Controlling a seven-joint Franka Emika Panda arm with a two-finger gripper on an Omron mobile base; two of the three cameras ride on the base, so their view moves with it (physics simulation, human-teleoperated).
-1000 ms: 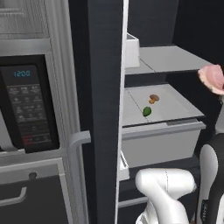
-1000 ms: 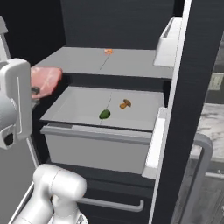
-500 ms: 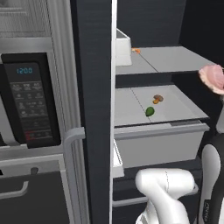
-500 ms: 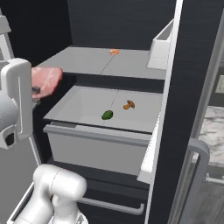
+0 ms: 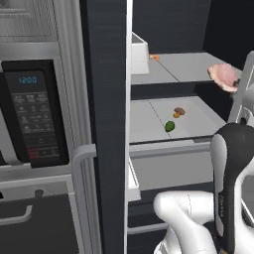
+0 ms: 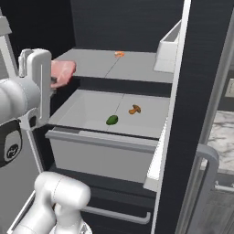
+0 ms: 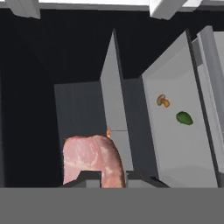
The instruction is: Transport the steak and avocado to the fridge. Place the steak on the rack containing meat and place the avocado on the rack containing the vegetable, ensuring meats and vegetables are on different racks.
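pincer (image 7: pixel 107 176): clamped on the steak, holding it up in the air in front of the open fridge. You can see the two dark tips pinching the meat at the bottom of the hand view.

steak (image 5: pixel 223 76): pink slab with the paler edge, gripped at one end, hanging at about the level of the upper shelf and near its front corner. Not resting on anything. Right base view has it (image 6: pixel 62 71) poking out beside the white hand, and in the hand view (image 7: pixel 92 159) it sits right up close.

avocado (image 5: pixel 169 126): already lying on the lower grey shelf (image 5: pixel 149 119), toward the front. Dark green, easy to spot from the right too (image 6: pixel 112 119) and in the hand view (image 7: pixel 184 118).

vegetable (image 5: pixel 178 112): the little brown-orange mushroom thing, same lower shelf, just behind the avocado and close to it but apart.

rack containing meat (image 6: pixel 91 61): upper flat grey shelf with the thin seam.

meats (image 6: pixel 119 54): a tiny orange morsel sits toward the back of that upper shelf, well apart from the steak.

fridge (image 6: pixel 201 68): door open, white door bin (image 6: pixel 167 50) up beside the upper shelf, grey drawer (image 6: pixel 100 153) under the lower shelf.

microwave (image 5: pixel 30 111): black, off to the left of the fridge, blue clock display lit.
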